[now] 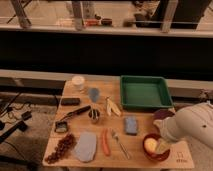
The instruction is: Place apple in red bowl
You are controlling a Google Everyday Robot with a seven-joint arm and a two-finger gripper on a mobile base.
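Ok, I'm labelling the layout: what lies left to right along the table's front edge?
Grapes → grey cloth → carrot → metal utensil → red bowl with the apple, gripper right at it.

Wooden table (77, 126) is carrying everything. Claw (161, 146) is hanging over red bowl (154, 157), which is sitting directly beneath it. Green tray (145, 92) is lying beyond the claw. Blue sponge (131, 125), fork (119, 144), carrot (105, 142) and grey cloth (86, 146) are lying to its left.

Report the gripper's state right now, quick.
Gripper: open or closed cannot be told; it is at the red bowl, right beside the apple lying in it.
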